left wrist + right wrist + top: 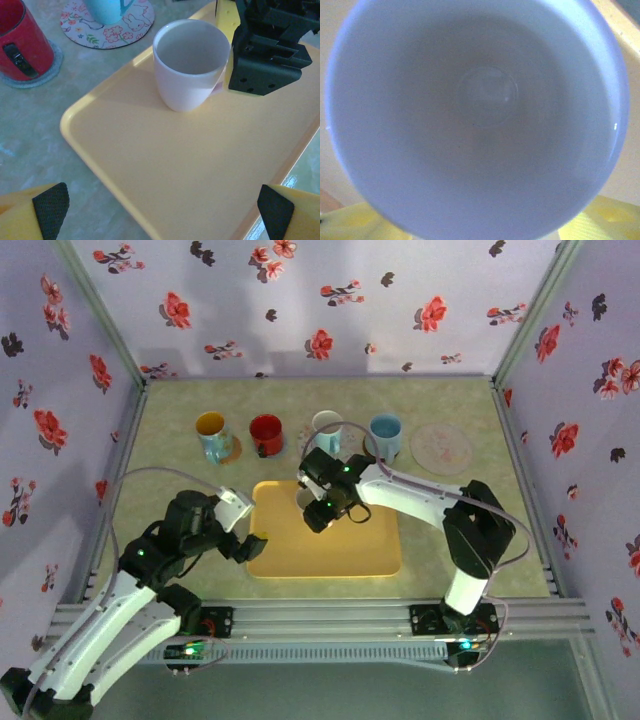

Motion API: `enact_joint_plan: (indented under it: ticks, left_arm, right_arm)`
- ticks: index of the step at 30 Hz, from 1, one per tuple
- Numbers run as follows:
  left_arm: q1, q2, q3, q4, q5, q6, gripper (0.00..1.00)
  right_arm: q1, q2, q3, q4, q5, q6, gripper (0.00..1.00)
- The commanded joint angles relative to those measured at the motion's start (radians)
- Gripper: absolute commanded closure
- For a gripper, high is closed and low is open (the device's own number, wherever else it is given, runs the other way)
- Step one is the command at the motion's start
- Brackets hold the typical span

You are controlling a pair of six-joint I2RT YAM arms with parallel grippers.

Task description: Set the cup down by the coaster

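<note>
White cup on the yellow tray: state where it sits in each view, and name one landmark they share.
Top external: white cup at the yellow tray's far-left part.
Left wrist: cup upper centre, upright on the tray.
Right wrist: cup centre, seen straight from above.
Shared landmark: the yellow tray.

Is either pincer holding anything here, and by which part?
Left pincer is open and empty. Right pincer sits at the handle side of the white cup; whether it grips cannot be told.
</note>
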Motion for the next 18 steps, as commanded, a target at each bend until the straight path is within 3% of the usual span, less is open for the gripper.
enact_joint_plan:
  ticks: [1,9,18]
  left_arm:
    - [0.007,0.008,-0.018,0.038,0.015,-0.014,0.0]
    - [0.007,0.011,-0.016,0.048,0.016,-0.015,0.0]
    - [0.007,0.023,-0.013,0.062,0.016,-0.019,0.0]
  right_arm:
    - [0.008,0.026,0.017,-0.034,-0.012,0.01,0.34]
    - [0.008,0.047,0.005,-0.009,0.003,0.019,0.46]
    - [0.008,0.061,-0.011,0.005,0.015,0.024,0.43]
